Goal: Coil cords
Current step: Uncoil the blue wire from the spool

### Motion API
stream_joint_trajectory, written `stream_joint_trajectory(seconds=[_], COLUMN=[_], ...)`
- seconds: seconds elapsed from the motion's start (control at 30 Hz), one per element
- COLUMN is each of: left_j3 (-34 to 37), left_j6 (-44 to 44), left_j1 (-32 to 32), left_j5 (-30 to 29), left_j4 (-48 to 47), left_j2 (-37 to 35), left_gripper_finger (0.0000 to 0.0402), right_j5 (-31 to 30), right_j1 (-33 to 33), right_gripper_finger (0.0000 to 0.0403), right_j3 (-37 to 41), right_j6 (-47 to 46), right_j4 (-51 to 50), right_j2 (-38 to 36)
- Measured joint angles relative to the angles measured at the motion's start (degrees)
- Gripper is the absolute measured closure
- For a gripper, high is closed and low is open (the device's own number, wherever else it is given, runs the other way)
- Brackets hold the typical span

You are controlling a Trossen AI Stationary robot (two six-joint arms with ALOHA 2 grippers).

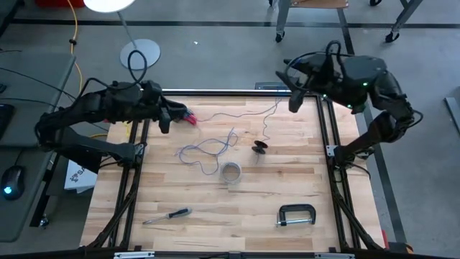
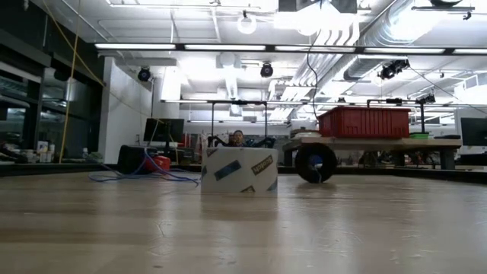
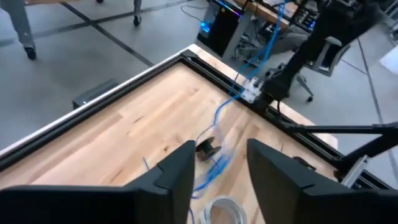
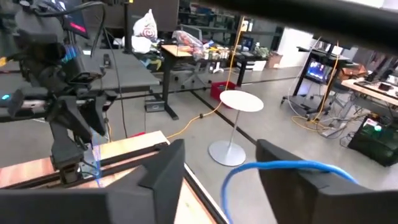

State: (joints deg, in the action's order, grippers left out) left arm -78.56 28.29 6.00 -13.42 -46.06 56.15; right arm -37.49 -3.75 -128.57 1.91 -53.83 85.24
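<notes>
Cords (image 1: 210, 147) are lying loose mid-table beside a tape roll (image 1: 231, 173), uncoiled, while the left gripper (image 1: 167, 121) and right gripper (image 1: 294, 101) are hovering partly open and empty at the far edge; gathering one seems next.

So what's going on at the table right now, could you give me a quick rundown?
Left gripper and right gripper open, both at the far edge. Blue cord loose mid-table, uncoiled. Tape roll and black spool close beside it.

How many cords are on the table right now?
2: a blue cord looped mid-table beside the tape roll, and a blue cord running up to the right gripper.
</notes>
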Motion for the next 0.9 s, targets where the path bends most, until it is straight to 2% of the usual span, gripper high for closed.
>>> stream_joint_trajectory(seconds=[0.13, 0.23, 0.3, 0.4, 0.57, 0.67, 0.8, 0.9], left_j3=[0.0, -0.02, 0.0, -0.02, 0.0, -0.01, 0.0, -0.02], left_j6=[-0.28, 0.18, 0.2, 0.15, 0.0, -0.41, -3.36, -7.0], left_j1=[-0.02, 0.0, -0.02, -0.02, 0.44, 1.49, 1.88, 1.84], left_j5=[2.27, 4.95, 5.91, 5.38, 1.69, 1.29, 3.09, 5.9], left_j4=[1.72, 1.37, 0.35, 0.11, 0.1, 1.02, 8.25, 15.22], left_j2=[0.08, 0.1, 0.12, 0.12, 0.1, 0.12, 0.31, 1.1], left_gripper_finger=[0.0219, 0.0201, 0.0196, 0.0195, 0.0196, 0.0197, 0.0197, 0.0197], right_j5=[2.87, 8.36, 13.73, 22.11, 24.48, 22.68, 21.63, 21.39], right_j1=[0.0, 0.6, 1.61, 3.73, 5.34, 6.14, 5.44, 4.68], right_gripper_finger=[0.0173, 0.0165, 0.0165, 0.0165, 0.0165, 0.0165, 0.0165, 0.0165], right_j3=[0.0, 0.0, 0.01, 0.0, 0.07, 0.07, 0.07, 0.04], right_j6=[-0.02, -1.48, -7.35, -16.13, -22.61, -20.06, -7.63, -0.77], right_j4=[-1.1, -6.59, -12.52, -22.87, -31.79, -24.46, -5.54, 0.92], right_j2=[1.15, 1.37, 1.44, 2.32, 5.39, 6.71, 6.88, 6.08])
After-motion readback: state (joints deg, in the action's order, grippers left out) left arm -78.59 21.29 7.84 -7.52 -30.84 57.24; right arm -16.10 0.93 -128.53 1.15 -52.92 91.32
